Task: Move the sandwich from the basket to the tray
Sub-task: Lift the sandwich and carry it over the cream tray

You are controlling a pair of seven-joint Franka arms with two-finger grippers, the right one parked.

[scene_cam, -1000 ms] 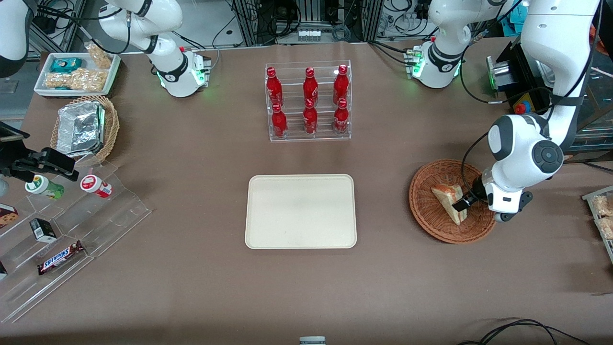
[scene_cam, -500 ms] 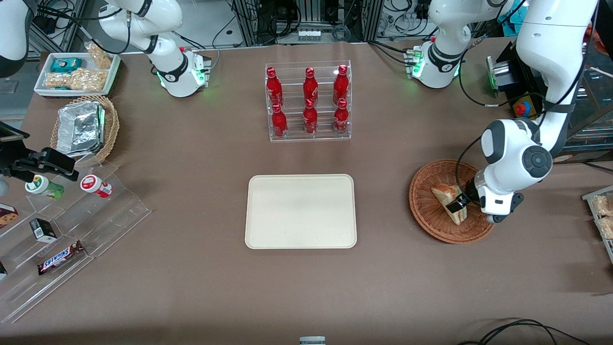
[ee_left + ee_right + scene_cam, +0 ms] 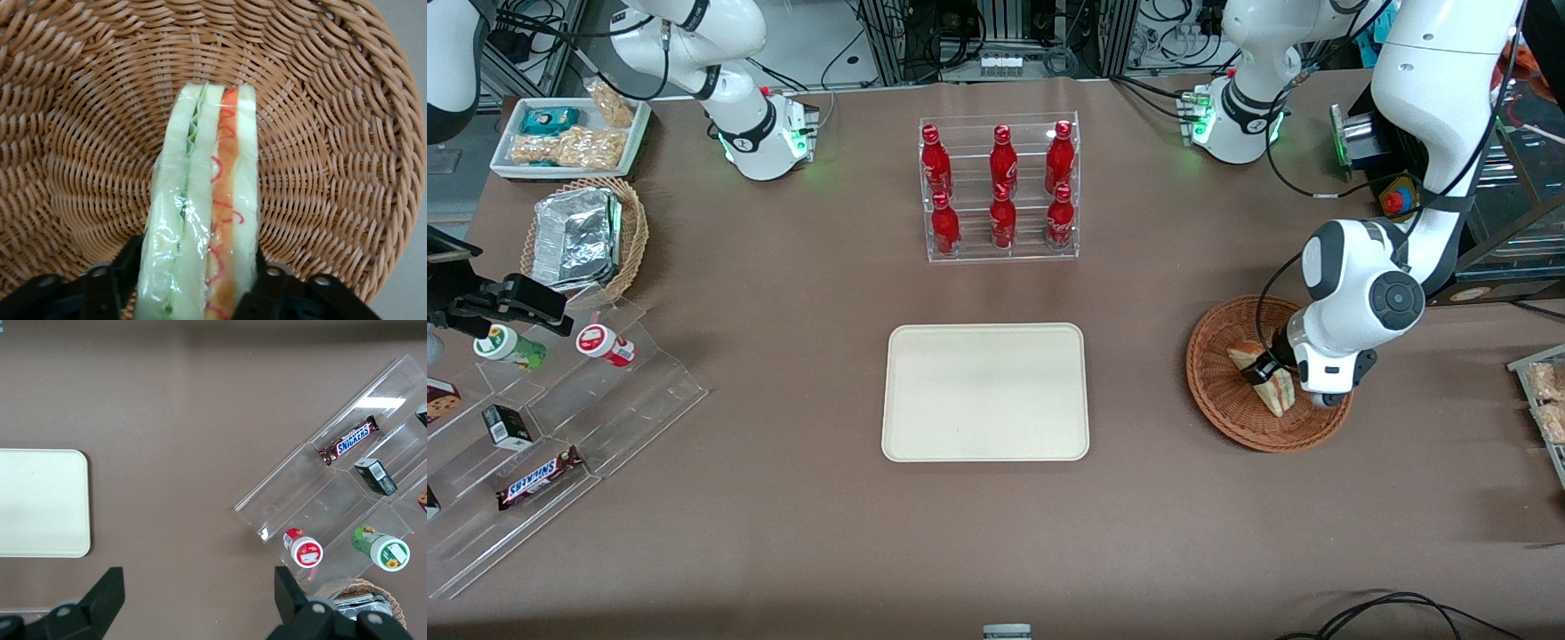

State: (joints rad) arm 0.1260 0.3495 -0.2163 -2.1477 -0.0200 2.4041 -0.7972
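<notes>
Wicker basket [image 3: 1232,391], reddish-brown, round and shallow, sits on the brown table [image 3: 783,533] toward the working arm's end, well apart from the tray [image 3: 985,392]. Taking the basket as landmark:

- Sandwich [image 3: 1270,384]: inside the basket, on its woven floor, standing on edge with the cut face up. In the wrist view the sandwich [image 3: 203,213] shows pale bread, a green layer, then a red-orange layer, all under clear wrap.
- Gripper [image 3: 1267,372]: down inside the basket, over the half nearer the working arm. Wrist view: gripper [image 3: 200,283] has one black finger against each bread face of the wedge, so the jaws are clamped on the sandwich. Fingers [image 3: 127,263] look flush with the wrap; no gap visible on either side.
- Whether the wedge's lower edge touches the weave under it: cannot tell.
- Basket [image 3: 80,133] weave fills the wrist view around the sandwich.
- Tray: cream, flat, bare, beside the basket toward the parked arm's end, at about the same nearness to the front camera.
- Bottle rack [image 3: 1000,187]: six red bottles, farther from the front camera than the basket, above the tray.
</notes>
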